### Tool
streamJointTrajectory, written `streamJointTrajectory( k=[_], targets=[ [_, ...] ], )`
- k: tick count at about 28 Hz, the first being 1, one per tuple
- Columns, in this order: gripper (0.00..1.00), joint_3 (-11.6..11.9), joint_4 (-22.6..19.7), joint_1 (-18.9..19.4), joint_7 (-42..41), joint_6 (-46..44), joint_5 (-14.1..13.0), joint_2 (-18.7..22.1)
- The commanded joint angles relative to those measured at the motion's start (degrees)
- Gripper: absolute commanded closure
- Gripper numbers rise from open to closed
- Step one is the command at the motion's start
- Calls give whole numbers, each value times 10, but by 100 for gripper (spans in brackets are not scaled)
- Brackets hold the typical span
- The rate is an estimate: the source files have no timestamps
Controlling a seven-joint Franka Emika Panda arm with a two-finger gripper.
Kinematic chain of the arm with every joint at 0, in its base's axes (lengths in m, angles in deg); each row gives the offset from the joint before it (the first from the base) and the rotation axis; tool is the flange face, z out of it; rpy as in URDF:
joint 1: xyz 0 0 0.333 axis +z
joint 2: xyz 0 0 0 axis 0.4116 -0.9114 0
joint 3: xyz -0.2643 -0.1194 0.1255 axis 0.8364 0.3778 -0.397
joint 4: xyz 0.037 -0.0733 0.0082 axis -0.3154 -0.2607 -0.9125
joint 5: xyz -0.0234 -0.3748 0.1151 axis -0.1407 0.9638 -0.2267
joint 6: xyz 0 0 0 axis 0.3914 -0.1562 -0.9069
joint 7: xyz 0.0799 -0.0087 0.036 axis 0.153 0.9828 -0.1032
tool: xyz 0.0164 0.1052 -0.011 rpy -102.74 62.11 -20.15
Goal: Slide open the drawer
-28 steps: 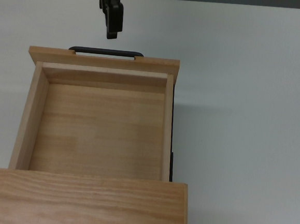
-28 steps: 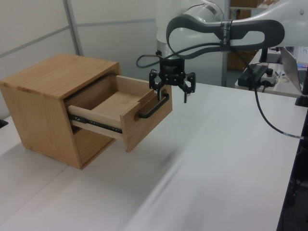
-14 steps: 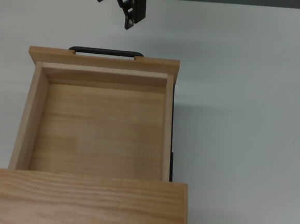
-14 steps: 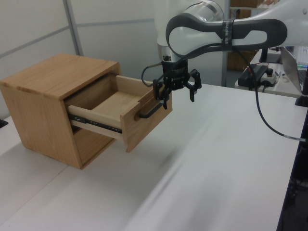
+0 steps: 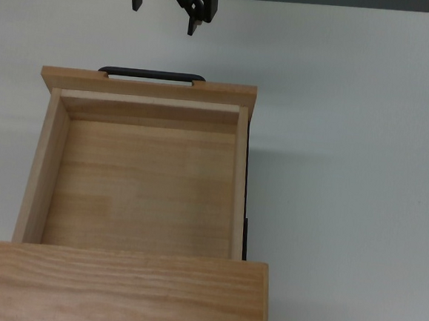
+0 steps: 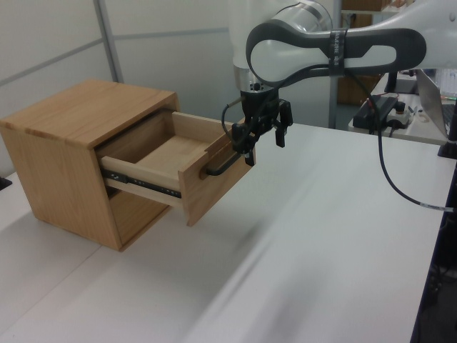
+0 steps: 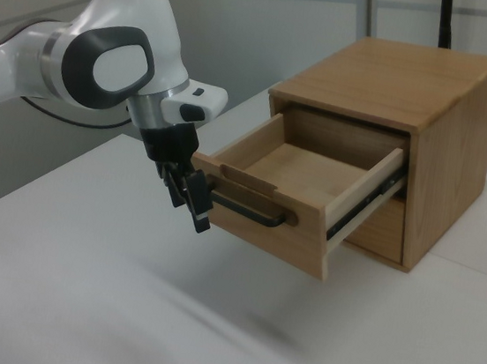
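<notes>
drawer stands pulled well out of cabinet; fingers spread wide, empty, clear of handle, job apparently done.

The pulled-out drawer juts from the cabinet with its tray bare, and the white surface in front and alongside lies open.

you are looking at a light, matt wooden drawer with a fine straight grain and a slim black bar handle that looks like smooth satin metal. the grained wooden cabinet shows bolder grain on top. the white desk is smooth and matt. the arm's white shells look like glossy plastic, its black gripper matt.
</notes>
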Motion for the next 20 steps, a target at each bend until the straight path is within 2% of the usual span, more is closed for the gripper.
streamJointTrajectory(
  k=[1, 5, 20],
  targets=[
    [0, 3, -4, 4, -120, -16, -1, 7],
    [0, 4, -4, 3, -157, -17, -1, 7],
    [0, 7, 9, 0, -158, -17, -2, -3]
  ],
)
